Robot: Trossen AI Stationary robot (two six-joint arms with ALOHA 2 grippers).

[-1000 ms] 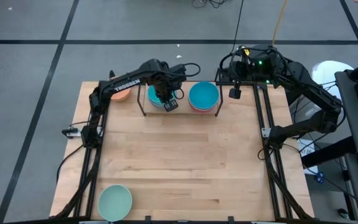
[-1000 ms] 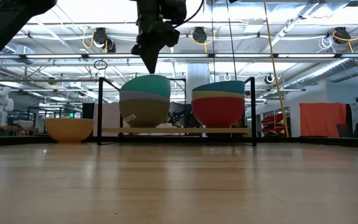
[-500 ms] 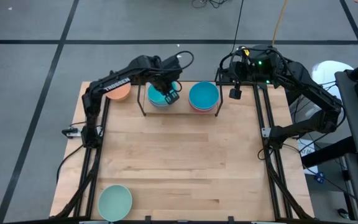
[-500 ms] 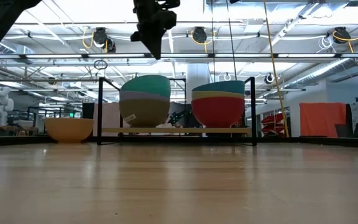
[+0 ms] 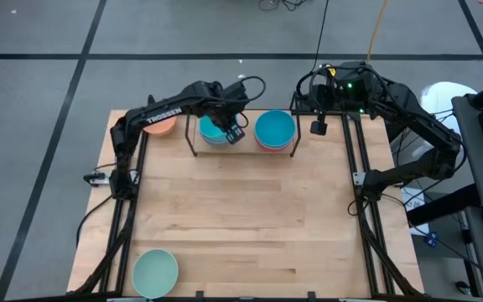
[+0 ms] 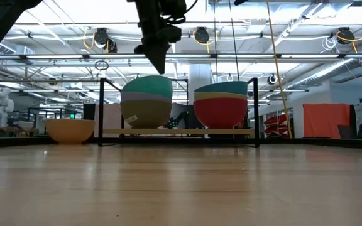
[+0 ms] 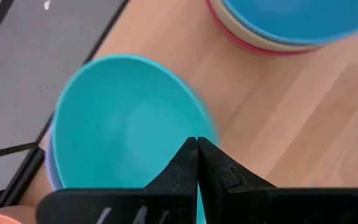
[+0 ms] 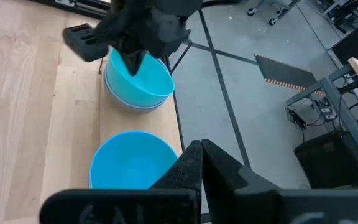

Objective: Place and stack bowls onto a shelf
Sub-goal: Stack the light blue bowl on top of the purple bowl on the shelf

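Left gripper [image 5: 232, 132] shifted right over teal bowl [image 5: 215, 128], fingers pinched together, empty.

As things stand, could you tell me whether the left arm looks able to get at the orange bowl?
Probably yes. The orange bowl sits on the table just outside the shelf, uncovered. The left end effector, shut and empty, hovers above the nearby teal bowl, with nothing between them.

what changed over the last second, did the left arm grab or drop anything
The left gripper, shut and empty, rose above the left stack's teal bowl, then dipped slightly again, drifting a little toward the right stack. It took and released nothing. The right gripper, both shelf stacks, orange bowl and mint bowl stayed put.
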